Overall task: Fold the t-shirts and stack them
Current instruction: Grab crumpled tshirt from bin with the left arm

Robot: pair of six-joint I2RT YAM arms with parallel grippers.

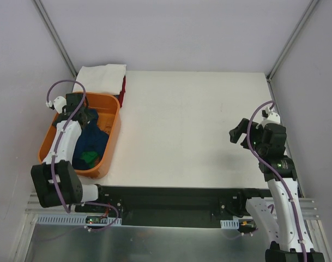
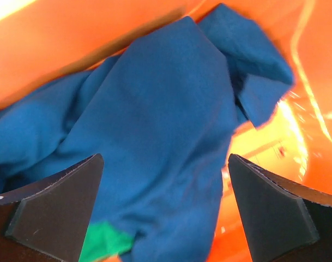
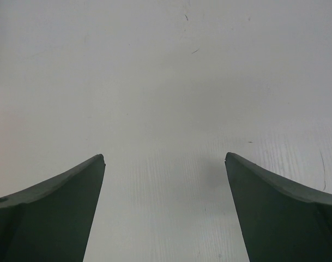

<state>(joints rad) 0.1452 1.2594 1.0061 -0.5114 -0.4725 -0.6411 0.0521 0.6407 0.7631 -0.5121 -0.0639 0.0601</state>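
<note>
A crumpled navy blue t-shirt (image 1: 95, 139) lies in the orange tub (image 1: 112, 136) at the table's left, with a green t-shirt (image 1: 90, 157) beside it at the near end. My left gripper (image 1: 83, 115) is open inside the tub, just above the blue cloth. In the left wrist view the blue t-shirt (image 2: 155, 136) fills the gap between the jaws and a bit of the green one (image 2: 103, 243) shows at the bottom. A folded white t-shirt (image 1: 102, 76) lies on a red one (image 1: 123, 87) at the back left. My right gripper (image 1: 237, 130) is open and empty over the bare table (image 3: 166, 82).
The orange tub's walls (image 2: 73, 38) stand close around my left gripper. The white table top (image 1: 193, 131) spreads between the two arms. Grey walls and metal frame posts (image 1: 56, 35) close in the back and sides.
</note>
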